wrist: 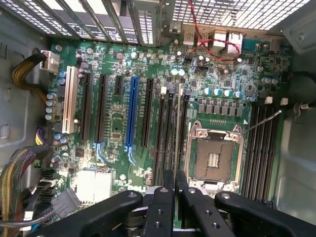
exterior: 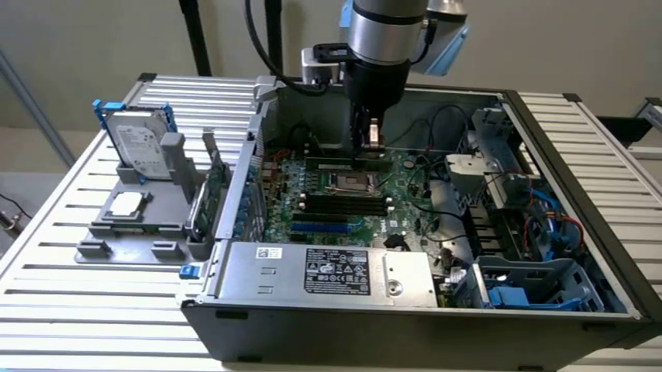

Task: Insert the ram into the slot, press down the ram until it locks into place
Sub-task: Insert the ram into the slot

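Fingers (wrist: 165, 197) together over ram (wrist: 178, 128) | on edge, lengthwise along black slots (wrist: 169, 133)

Silver cylindrical arm segment (exterior: 385, 31) with a pale blue joint cap (exterior: 451, 46) and trailing black cables (exterior: 259, 43). The black gripper (wrist: 175, 178) has linked bars studded with small round screws (wrist: 221, 196).
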Robot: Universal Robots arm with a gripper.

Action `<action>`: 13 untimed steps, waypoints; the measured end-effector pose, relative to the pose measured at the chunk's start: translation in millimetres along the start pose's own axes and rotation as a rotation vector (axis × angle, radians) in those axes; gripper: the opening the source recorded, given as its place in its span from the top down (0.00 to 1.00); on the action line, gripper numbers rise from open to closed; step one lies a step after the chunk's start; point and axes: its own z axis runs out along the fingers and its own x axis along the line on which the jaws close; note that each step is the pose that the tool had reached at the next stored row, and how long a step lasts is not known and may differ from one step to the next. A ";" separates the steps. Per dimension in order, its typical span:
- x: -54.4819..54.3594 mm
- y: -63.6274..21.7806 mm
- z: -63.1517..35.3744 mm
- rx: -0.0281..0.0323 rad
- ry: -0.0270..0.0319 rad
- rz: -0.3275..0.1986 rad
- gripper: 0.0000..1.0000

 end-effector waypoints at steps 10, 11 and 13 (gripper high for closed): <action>8.7 0.1 18.1 0.0035 0.0003 0.000 0.87; 9.7 0.1 19.9 0.0043 0.0004 0.000 0.87; 10.7 0.1 23.5 0.0064 0.0006 0.000 0.87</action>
